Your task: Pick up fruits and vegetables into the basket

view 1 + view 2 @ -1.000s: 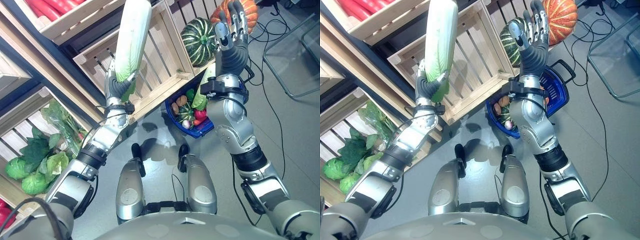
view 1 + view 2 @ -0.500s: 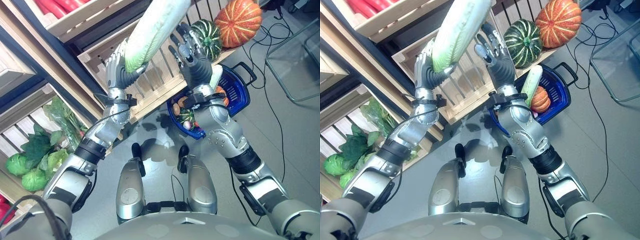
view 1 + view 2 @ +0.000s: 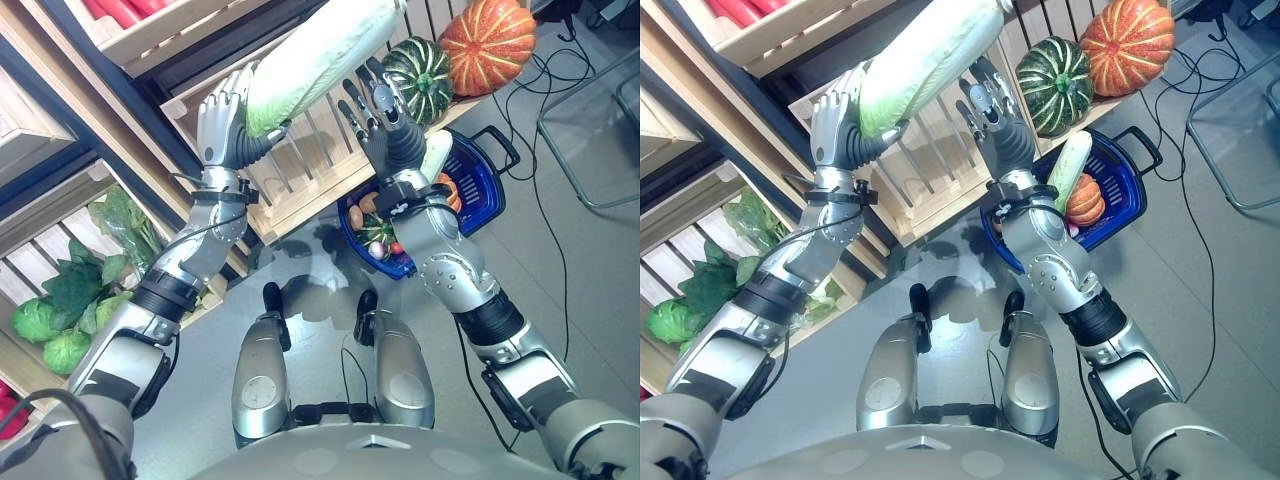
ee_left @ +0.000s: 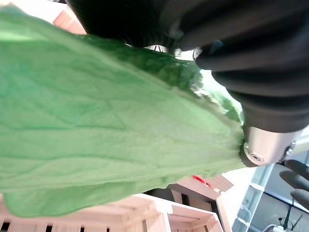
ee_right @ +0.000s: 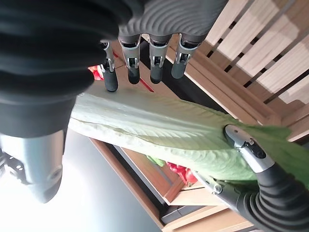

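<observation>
Left eye view is showing the long cabbage (image 3: 310, 55) being held up by its leafy end in the left hand's (image 3: 225, 125) curled fingers, its far end held up clear of the crate (image 3: 300, 180). The right hand (image 3: 385, 125) is waiting beside it with fingers straight, empty. Gripped so far from its middle, the cabbage is risking a slip or torn leaves before reaching the blue basket (image 3: 478, 180).

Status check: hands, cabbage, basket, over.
Left robot hand gripping napa cabbage, raised. Right robot hand open beside it. Blue basket below, part filled.
</observation>
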Robot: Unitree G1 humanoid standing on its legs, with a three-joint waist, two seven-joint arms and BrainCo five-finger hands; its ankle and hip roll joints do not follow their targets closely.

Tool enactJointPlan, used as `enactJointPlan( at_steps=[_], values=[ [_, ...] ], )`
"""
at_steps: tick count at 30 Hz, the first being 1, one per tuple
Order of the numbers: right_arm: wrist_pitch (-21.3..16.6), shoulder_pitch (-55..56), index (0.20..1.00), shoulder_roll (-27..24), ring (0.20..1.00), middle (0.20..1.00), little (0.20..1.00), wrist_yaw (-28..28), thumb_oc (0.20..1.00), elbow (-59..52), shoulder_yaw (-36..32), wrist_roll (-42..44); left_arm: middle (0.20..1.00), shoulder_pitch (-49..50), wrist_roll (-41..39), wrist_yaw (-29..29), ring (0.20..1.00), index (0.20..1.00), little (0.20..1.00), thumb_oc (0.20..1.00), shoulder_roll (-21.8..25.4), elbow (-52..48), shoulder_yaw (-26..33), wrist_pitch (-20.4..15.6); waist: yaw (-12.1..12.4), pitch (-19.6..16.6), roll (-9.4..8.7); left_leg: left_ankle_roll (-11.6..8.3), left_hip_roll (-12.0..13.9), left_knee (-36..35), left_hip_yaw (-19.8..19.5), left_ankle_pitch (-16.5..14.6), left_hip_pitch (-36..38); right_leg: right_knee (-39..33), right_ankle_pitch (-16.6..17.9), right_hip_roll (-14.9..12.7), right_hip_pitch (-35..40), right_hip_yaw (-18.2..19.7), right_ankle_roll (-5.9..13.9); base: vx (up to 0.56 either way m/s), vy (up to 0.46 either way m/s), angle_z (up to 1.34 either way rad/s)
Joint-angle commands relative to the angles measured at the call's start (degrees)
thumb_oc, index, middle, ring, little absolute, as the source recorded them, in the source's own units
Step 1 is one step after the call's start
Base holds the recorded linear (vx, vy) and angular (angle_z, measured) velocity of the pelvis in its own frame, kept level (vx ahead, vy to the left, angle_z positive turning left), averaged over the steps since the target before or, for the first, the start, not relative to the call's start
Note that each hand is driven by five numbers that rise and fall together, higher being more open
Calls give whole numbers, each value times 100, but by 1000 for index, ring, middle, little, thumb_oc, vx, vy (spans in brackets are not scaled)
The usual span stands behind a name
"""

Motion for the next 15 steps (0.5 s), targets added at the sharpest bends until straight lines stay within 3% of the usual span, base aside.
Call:
enactJointPlan(
  at_steps=[1,9,12,13,15],
  values=[
    [6,-260,1000,576,1000,1000,1000,115,1000,-49,296,210,200,-419,982,73,200,200,200,200,-123,-1094,-936,-496,47,-386,-254,47,-105,309,274,-809,264,-777,362,-114,320,54,368,0,0,0],
    [-116,-385,1000,641,1000,1000,1000,167,1000,-13,311,382,200,-552,1346,-5,200,200,200,200,-135,-1259,-1160,-380,68,-374,-308,33,-105,268,266,-833,249,-833,371,-113,320,36,391,-9,-8,3],
    [-138,-441,1000,649,1000,1000,1000,152,1000,1,311,297,200,-571,964,-232,200,200,200,200,-164,-1251,-1198,-294,78,-382,-316,33,-105,234,262,-826,260,-861,376,-110,333,21,396,0,0,0],
    [-168,-471,1000,646,1000,1000,1000,71,1000,8,318,142,200,-548,352,-451,200,200,200,200,-203,-1234,-1207,-165,84,-385,-315,29,-103,226,261,-818,264,-869,378,-109,342,17,397,0,0,0],
    [-224,-505,1000,679,1000,1000,1000,-44,1000,20,311,-145,200,-523,25,-509,200,200,200,200,-275,-1156,-1217,8,86,-386,-308,31,-107,199,256,-814,283,-887,375,-102,360,20,400,0,0,0]
  ],
)
